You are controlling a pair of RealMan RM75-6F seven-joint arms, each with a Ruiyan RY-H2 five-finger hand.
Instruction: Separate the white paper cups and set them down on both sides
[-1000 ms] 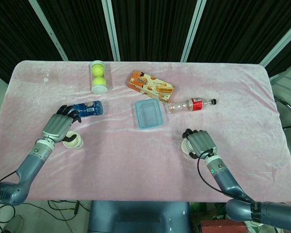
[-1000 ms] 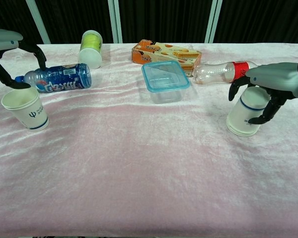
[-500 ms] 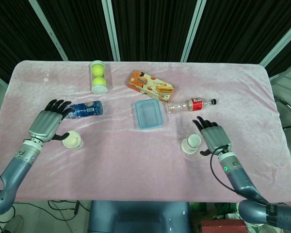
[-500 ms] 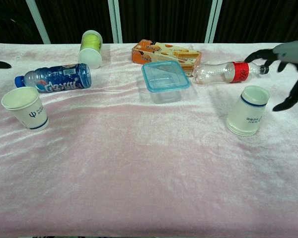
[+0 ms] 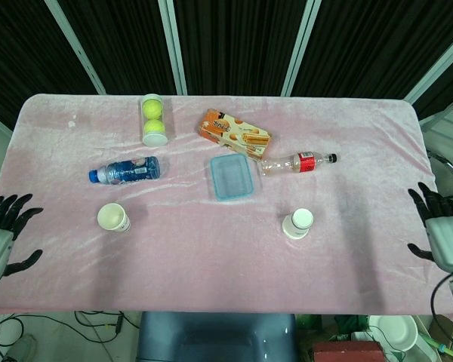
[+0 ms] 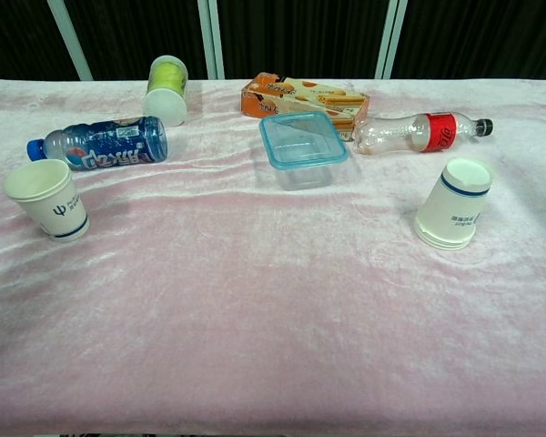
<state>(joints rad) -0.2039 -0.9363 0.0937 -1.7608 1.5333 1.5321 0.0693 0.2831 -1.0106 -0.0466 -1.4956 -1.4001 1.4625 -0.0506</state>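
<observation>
Nearest, at the desk's [image 5: 211,279] two front corners: left robot hand [image 5: 1,237] just off the left edge, fingers spread, holding nothing; right robot hand [image 5: 444,234] just off the right edge, fingers likewise spread and empty. Both seen only in the head view.

Further in, well apart from either hand: upright white paper cup [image 5: 113,218] [image 6: 47,200] inward of the left robot hand, mouth up, tilted slightly, with a blue band near its base. Inverted white paper cup [image 5: 297,223] [image 6: 454,204] inward of the right robot hand, base up, blue band near the top; several rims visible at its bottom edge in the chest view, so possibly more than one cup nested. The two cups well apart, one on each half of the pink cloth [image 5: 211,256].

Beyond the upright cup: blue-labelled bottle [image 5: 126,170] [image 6: 98,144] lying on its side, cap toward the left robot hand's side. Between the cups and further back: clear container with a blue rim [image 5: 231,177] [image 6: 303,147]. Just beyond the inverted cup: clear bottle with a red label [image 5: 297,163] [image 6: 419,132] on its side, cap toward the right.

Farthest: orange snack box [image 5: 234,133] [image 6: 304,97] lying flat, touching the container's far corner in the chest view, and a tube of tennis balls [image 5: 153,119] [image 6: 166,88] on its side.
</observation>
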